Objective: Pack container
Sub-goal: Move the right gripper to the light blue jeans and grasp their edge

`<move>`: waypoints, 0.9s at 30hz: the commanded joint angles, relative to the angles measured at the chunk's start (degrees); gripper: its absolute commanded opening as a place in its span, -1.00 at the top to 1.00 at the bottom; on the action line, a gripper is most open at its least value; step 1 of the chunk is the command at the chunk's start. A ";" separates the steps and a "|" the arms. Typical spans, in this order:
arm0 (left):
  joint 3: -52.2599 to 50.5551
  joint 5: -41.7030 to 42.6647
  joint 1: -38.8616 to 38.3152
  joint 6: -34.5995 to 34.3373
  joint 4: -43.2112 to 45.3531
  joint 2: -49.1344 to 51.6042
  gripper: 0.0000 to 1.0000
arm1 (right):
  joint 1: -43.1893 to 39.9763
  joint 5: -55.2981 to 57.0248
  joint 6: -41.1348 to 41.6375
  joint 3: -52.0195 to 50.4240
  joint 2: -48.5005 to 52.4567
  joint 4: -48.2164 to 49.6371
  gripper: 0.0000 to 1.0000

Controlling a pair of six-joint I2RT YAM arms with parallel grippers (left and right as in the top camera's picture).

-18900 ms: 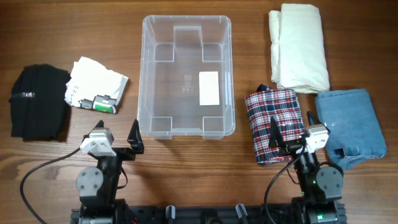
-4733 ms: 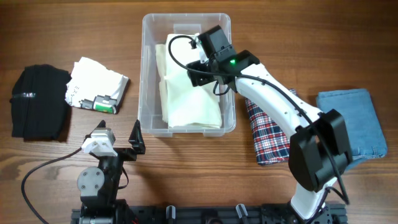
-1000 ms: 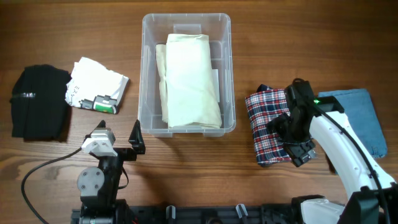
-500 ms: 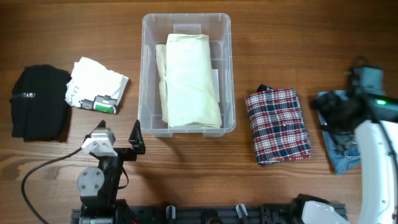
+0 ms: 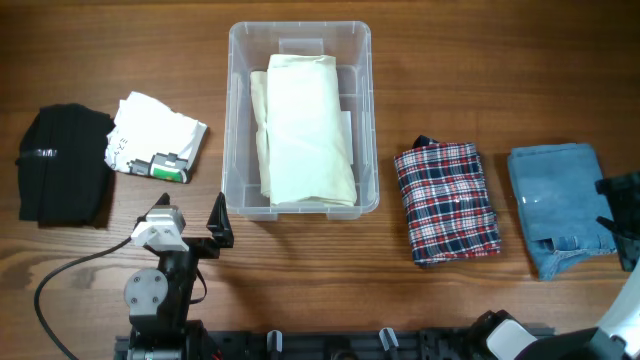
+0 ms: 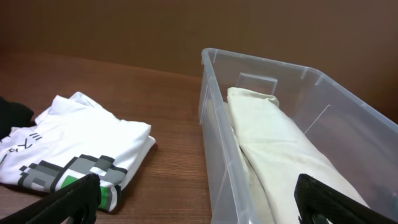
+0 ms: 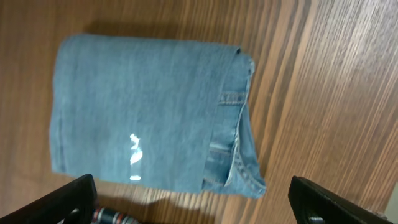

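1. The container [image 5: 234, 120], a clear plastic tub, stands on the wooden tabletop [image 5: 100, 50] at centre, toward the far edge, with its long sides running away from the robot.
2. A folded cream cloth [image 5: 305, 125] lies lengthwise inside the container and covers most of its floor.
3. To the left of the container, and apart from it, lies a folded white T-shirt [image 5: 155, 140] with a grey-and-green print. A black garment [image 5: 62, 162] lies just beside it, touching its left edge.
4. To the right of the container lies a folded red, white and navy plaid garment [image 5: 447, 203]. Folded blue jeans [image 5: 555, 205] lie beside it, with a narrow strip of wood between the two.
5. The left hand [image 5: 188, 218] is held well above the table near the front edge, just in front of the container's near left corner. Its fingers are spread wide and hold nothing.
6. The right hand [image 5: 617, 207] is at the right margin of the overhead view, over the outer edge of the jeans. Its wrist view shows the fingers wide apart above the denim, holding nothing.
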 commanded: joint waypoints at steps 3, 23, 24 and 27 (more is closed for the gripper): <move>-0.31 -0.11 -0.26 1.33 0.04 -0.42 -1.00 | -1.22 -0.20 -2.84 -0.22 5.29 2.51 -1.00; -0.31 -0.11 -0.26 1.33 0.04 -0.42 -0.99 | -8.28 -6.51 -10.01 -2.91 22.34 6.62 -0.99; -0.31 -0.11 -0.26 1.33 0.04 -0.42 -0.99 | -8.28 -6.75 -10.56 -2.91 22.91 6.71 -0.99; -0.31 -0.11 -0.26 1.33 0.04 -0.42 -0.99 | -8.20 -6.62 -11.32 -2.91 23.58 7.34 -0.99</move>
